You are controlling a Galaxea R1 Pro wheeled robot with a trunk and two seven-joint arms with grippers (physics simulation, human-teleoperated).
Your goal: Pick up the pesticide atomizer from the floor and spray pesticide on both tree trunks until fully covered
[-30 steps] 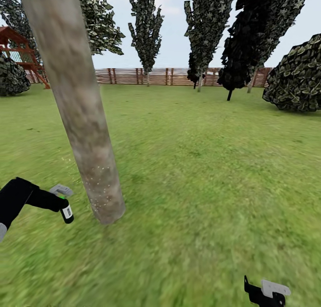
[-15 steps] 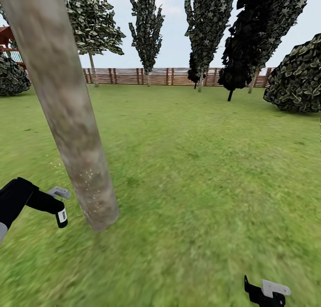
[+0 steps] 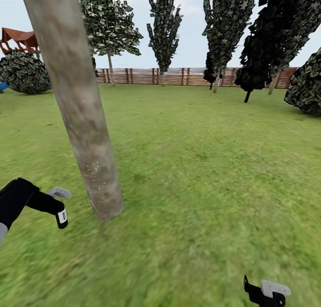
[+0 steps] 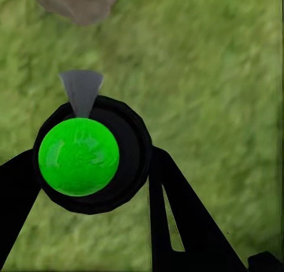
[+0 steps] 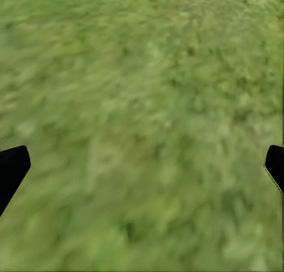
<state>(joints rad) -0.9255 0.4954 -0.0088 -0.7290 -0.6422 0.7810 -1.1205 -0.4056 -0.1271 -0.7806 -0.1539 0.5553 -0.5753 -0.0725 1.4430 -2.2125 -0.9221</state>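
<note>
A thick mottled grey-brown tree trunk (image 3: 84, 115) rises at the left of the head view, with pale specks low on its bark. Just left of its base, my left gripper (image 3: 59, 207) is shut on the pesticide atomizer (image 3: 62, 218), a small dark bottle with a white label. In the left wrist view the atomizer (image 4: 78, 156) shows a green top between my black fingers (image 4: 177, 218), and its grey nozzle (image 4: 81, 91) points at the trunk's foot (image 4: 77, 2). A second tree (image 3: 110, 28) stands near the fence. My right gripper (image 3: 267, 292) hangs open over grass, also open (image 5: 142, 165) in its wrist view.
Grass lawn (image 3: 200, 164) stretches to a brown slat fence (image 3: 178, 76). Narrow dark trees (image 3: 165, 26) line the fence. Round bushes stand at the far left (image 3: 24, 73) and far right (image 3: 307, 86), and a red-roofed play frame (image 3: 20, 37) is behind the left one.
The whole head view has swung, so trunk, fence and trees sit further right. A second ago the atomizer was slightly higher and further right; it has held steady since. The right gripper is unchanged.
</note>
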